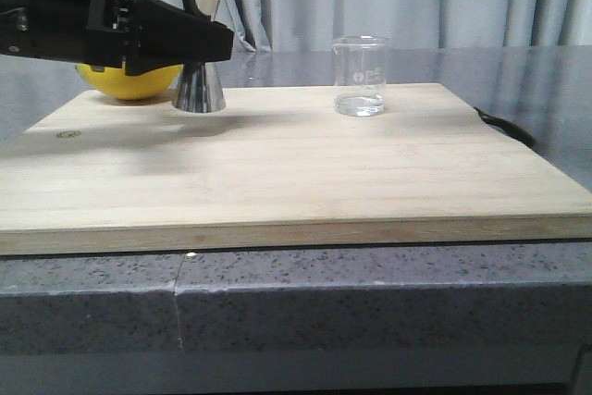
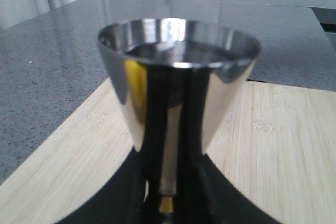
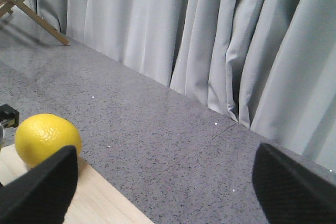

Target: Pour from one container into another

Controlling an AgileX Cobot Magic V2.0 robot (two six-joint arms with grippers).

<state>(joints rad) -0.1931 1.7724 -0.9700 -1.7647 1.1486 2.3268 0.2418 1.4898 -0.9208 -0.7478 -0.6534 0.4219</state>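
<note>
Jigger (image 1: 199,88): mirror-bright steel, with yellow reflections seen in the left wrist view. Beaker (image 1: 360,76): clear glass with faint white print. Lemon (image 1: 129,82): yellow. Board (image 1: 277,168): pale wood with straight grain. Counter (image 1: 277,298): grey, speckled. Curtain (image 3: 210,40): pale grey. Left gripper (image 1: 217,42): black.

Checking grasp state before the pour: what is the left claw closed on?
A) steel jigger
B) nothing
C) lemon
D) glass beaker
A: the left claw grips the steel jigger at its narrow waist, while the glass beaker stands apart, untouched, on the cutting board.
</note>
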